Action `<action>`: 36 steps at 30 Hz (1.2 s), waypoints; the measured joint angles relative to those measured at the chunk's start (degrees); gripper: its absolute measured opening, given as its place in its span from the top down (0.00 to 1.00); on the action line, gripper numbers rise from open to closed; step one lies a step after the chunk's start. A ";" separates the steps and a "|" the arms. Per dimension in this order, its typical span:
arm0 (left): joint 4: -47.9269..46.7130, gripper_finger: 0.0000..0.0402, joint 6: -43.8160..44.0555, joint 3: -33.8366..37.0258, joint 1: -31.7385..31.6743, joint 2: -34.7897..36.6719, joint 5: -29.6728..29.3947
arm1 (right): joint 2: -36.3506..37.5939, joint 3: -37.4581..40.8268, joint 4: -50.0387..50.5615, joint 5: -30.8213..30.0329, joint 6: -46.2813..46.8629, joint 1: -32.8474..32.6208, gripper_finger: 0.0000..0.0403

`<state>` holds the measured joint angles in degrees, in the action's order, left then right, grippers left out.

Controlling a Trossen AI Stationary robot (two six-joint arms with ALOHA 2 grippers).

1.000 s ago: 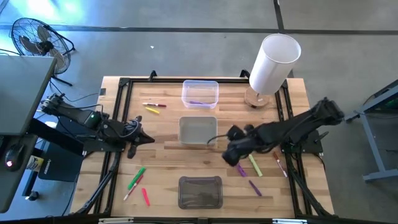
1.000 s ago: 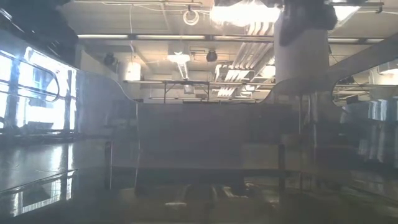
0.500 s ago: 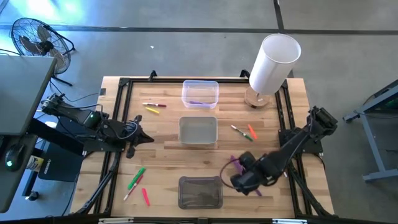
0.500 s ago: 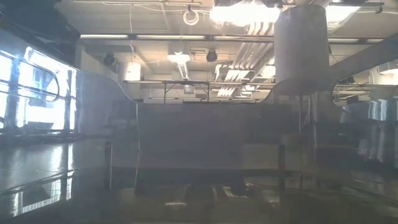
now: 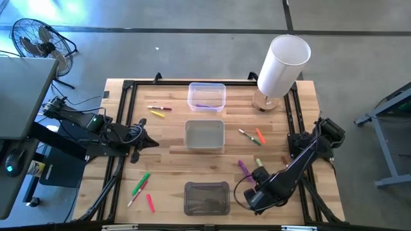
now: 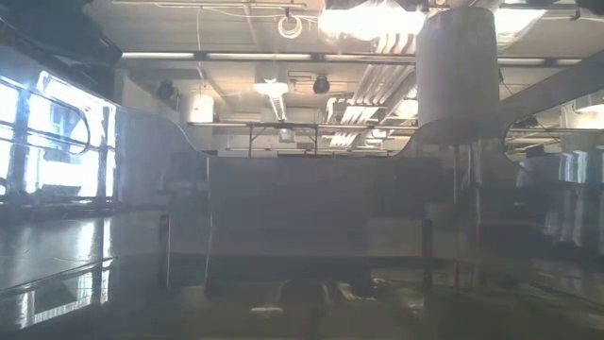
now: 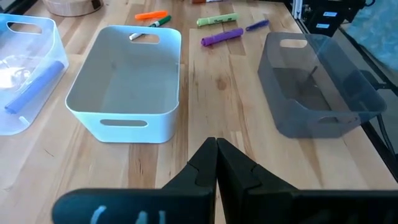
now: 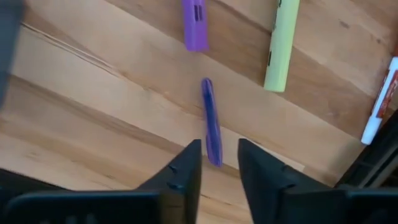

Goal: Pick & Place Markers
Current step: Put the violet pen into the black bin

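Note:
My right gripper (image 8: 219, 149) hovers open over the near right of the table (image 5: 302, 96), fingers pointing down. A thin purple marker (image 8: 211, 121) lies flat on the wood, its near end between the two fingertips without touching them. Beyond it lie a thick purple marker (image 8: 194, 25), a yellow-green marker (image 8: 282, 43) and a white-bodied marker (image 8: 379, 99). More markers lie at the left: green (image 5: 141, 183), pink (image 5: 150, 203) and yellow (image 5: 157, 111). My left gripper (image 7: 216, 149) rests shut at the table's left side, touching nothing.
Three bins stand in a row down the table's middle: a clear bin (image 5: 207, 96) at the far side with a purple marker inside, a white bin (image 5: 205, 135) in the centre, a dark bin (image 5: 207, 197) at the near edge. A big white cylinder (image 5: 282, 64) stands far right.
My right gripper has swung from beside the white bin toward the table's near edge and come down over the thin purple marker. The green and orange markers right of the white bin, hidden under the arm before, now show.

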<state>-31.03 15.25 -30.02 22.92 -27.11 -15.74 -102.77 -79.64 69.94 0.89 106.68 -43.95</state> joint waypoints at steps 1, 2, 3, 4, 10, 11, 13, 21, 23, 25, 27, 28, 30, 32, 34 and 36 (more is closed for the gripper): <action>0.00 1.00 0.02 0.00 0.00 0.00 0.00 | -0.57 0.00 -0.07 0.58 0.08 -0.07 0.73; 0.00 1.00 0.02 0.00 -0.01 0.00 -0.01 | -1.10 0.00 -0.12 1.18 0.07 -0.11 0.71; 0.02 1.00 0.02 0.00 -0.01 0.00 0.00 | -1.62 0.00 -0.20 1.46 0.09 -0.11 0.69; 0.02 1.00 0.02 0.00 -0.02 0.00 0.01 | -2.21 0.00 -0.40 1.67 0.06 -0.11 0.68; 0.02 1.00 0.65 0.00 0.00 0.00 0.02 | -5.03 1.31 -2.88 2.49 0.00 -0.08 0.68; 0.04 1.00 0.78 -0.02 -0.01 0.00 0.03 | -5.09 2.45 -4.89 2.60 0.04 -0.08 0.68; 0.02 1.00 1.11 -0.02 -0.01 0.00 0.03 | -5.13 5.00 -9.98 2.52 -0.02 -0.08 0.68; 0.06 1.00 3.13 -0.02 0.00 -0.01 0.12 | -5.15 12.90 -18.99 7.94 1.55 -0.08 0.69; 0.09 1.00 3.25 -0.02 -0.02 0.00 0.26 | -5.15 13.84 -20.40 8.53 1.62 -0.08 0.69; 0.06 1.00 3.27 -0.02 0.00 0.00 0.70 | -5.02 14.50 -21.38 8.55 1.51 -0.23 0.69; 0.10 1.00 3.31 -0.02 -0.01 0.00 1.35 | -4.90 15.23 -22.53 8.56 1.51 -0.26 0.69; 0.09 1.00 3.41 -0.02 0.00 -0.02 1.43 | -4.85 15.56 -23.12 8.70 1.50 -0.24 0.69; 0.09 1.00 3.97 -0.02 0.00 0.00 1.45 | -4.82 16.03 -23.98 8.73 1.46 -0.24 0.70; 0.07 1.00 4.65 -0.02 0.00 0.00 1.43 | -4.85 16.65 -25.49 8.74 1.52 -0.24 0.74; 0.07 1.00 4.67 -0.02 0.00 -0.02 1.43 | -4.80 17.19 -26.96 8.67 1.53 -0.30 0.81; 0.07 1.00 4.67 -0.02 0.00 -0.01 1.43 | -4.73 17.79 -28.29 8.70 1.77 -0.30 0.88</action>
<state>-30.96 19.92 -30.04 22.92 -27.12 -14.31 -107.50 -61.85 41.65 9.59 108.45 -44.25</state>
